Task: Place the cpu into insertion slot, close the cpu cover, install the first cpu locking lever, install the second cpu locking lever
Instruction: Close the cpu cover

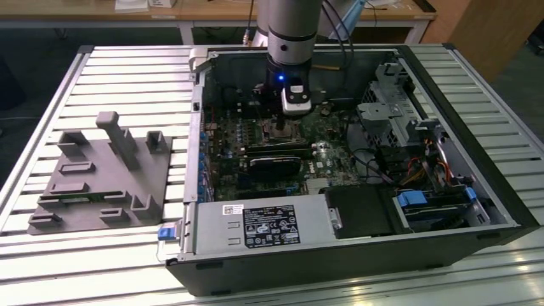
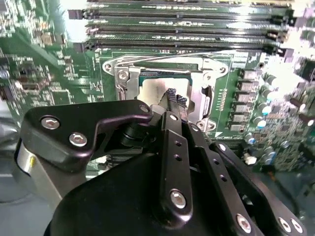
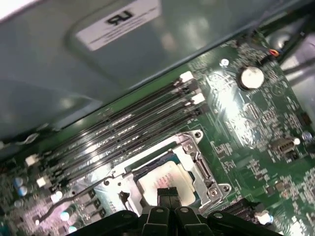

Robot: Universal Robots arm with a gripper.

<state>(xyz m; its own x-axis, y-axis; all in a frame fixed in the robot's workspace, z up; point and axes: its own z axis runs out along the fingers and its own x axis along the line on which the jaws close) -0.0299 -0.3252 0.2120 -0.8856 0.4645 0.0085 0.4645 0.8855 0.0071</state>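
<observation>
Silver-beige cpu [image 3: 165, 178] lies inside the insertion slot [image 3: 203, 172].

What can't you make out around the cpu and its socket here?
Exterior view: the insertion slot lies below the gripper, too small to show what sits in it.
Both wrist views: the gripper hides part of the cpu, so contact is unclear.
Second wrist view: the gripper body cuts off one side of the cpu cover.

A lab: open computer case [image 1: 340, 271] on slatted aluminium table [image 1: 119, 70], workbenches [image 1: 221, 11] behind.
</observation>
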